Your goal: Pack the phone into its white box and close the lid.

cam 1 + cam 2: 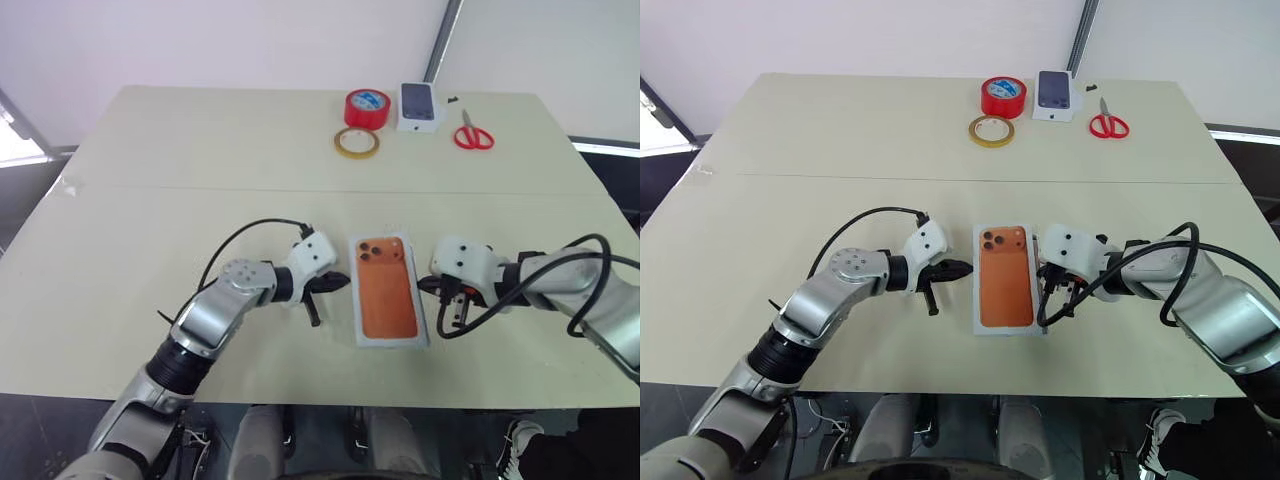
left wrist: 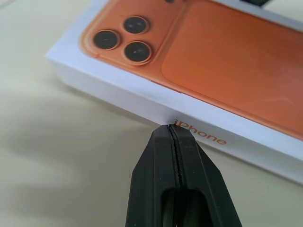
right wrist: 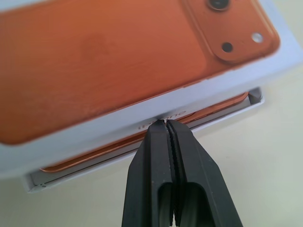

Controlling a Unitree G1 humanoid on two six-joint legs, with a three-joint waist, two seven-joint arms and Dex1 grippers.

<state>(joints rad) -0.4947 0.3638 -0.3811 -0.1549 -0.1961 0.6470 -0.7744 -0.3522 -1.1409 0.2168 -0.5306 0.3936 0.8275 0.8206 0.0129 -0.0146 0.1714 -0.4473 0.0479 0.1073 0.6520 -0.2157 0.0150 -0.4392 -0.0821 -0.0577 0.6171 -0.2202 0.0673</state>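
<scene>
The lid (image 1: 388,288) lies over the white box (image 3: 142,158) in the middle of the surface (image 1: 150,200), not fully seated on the right side, where the phone (image 3: 142,147) edge still shows. Both the left gripper (image 1: 330,285) and the right gripper (image 1: 443,290) have their fingers pressed together, tips at the lid's sides. I judge the closing step is in hand; next, press the lid down evenly.

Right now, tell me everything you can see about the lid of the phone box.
The lid is a shallow white cardboard cover, its top printed with an orange phone and three camera lenses, with "iPhone" lettered on its long side. It lies printed face up over the white box, not fully seated: on the right gripper's side it sits raised and offset, leaving the phone edge exposed beneath. The shut left gripper and shut right gripper have their fingers at its opposite long sides.
</scene>
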